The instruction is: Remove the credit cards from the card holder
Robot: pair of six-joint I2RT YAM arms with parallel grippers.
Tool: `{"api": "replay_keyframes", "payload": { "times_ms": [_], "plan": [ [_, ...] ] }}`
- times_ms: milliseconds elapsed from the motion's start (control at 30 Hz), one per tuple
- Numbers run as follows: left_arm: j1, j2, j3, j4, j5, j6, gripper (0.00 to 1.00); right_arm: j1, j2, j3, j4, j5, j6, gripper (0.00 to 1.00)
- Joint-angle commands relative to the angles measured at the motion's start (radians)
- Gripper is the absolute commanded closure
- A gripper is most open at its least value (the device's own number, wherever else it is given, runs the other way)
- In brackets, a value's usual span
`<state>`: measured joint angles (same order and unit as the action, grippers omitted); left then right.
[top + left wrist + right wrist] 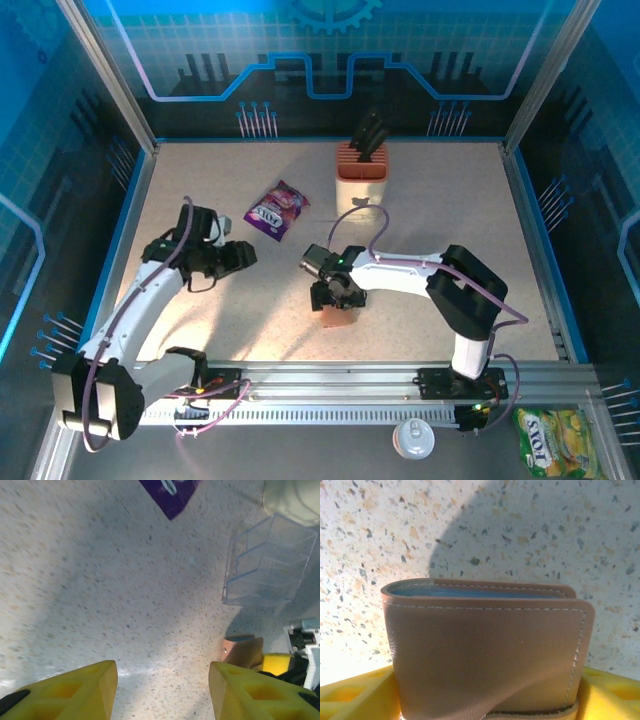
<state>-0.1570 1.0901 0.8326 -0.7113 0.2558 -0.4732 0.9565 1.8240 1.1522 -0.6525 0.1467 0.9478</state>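
Wallet (340, 317) folded shut, near the middle of the worktop (450, 200), a little toward its near edge. Right gripper (336, 298) is clamped on it: in the right wrist view yellow fingers (355, 695) press both side edges low down. Cannot tell whether the wallet rests on the worktop or hangs just above it. A blue strip (480, 592) shows between the leaves at the free edge; cards or pocket lining, cannot tell which. No card is out.

Left gripper (240, 256) hovers left of centre with its jaws about half open and nothing between them, aimed toward the wallet.

Risks, as judged:
- The squeeze from side edge to side edge likely pins the cards. A pull from the left could drag the whole wallet out of the right grip instead of freeing a card.
- Smooth leather held only by its lower part may pivot or slip if pushed sideways.
- The wallet must open before the pockets are reachable; prying with wide fingers may bend a card.
- The two grippers must meet closely, so finger collision is possible.
- A clear plastic box (265, 565) stands just beyond the wallet toward the far edge and could be knocked. Snack packet (278, 210) and knife block (361, 175) lie well apart, low concern.
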Motion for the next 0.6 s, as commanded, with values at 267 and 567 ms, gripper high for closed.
{"api": "replay_keyframes", "payload": {
  "times_ms": [267, 567],
  "plan": [
    [-0.222, -0.047, -0.175, 0.251, -0.031, -0.344, 0.49, -0.016, 0.002, -0.027, 0.063, -0.083, 0.038, 0.19],
    [-0.335, -0.005, -0.221, 0.347, -0.073, -0.433, 0.49, -0.016, -0.055, -0.060, 0.097, -0.125, 0.036, 0.13]
  ]
}}
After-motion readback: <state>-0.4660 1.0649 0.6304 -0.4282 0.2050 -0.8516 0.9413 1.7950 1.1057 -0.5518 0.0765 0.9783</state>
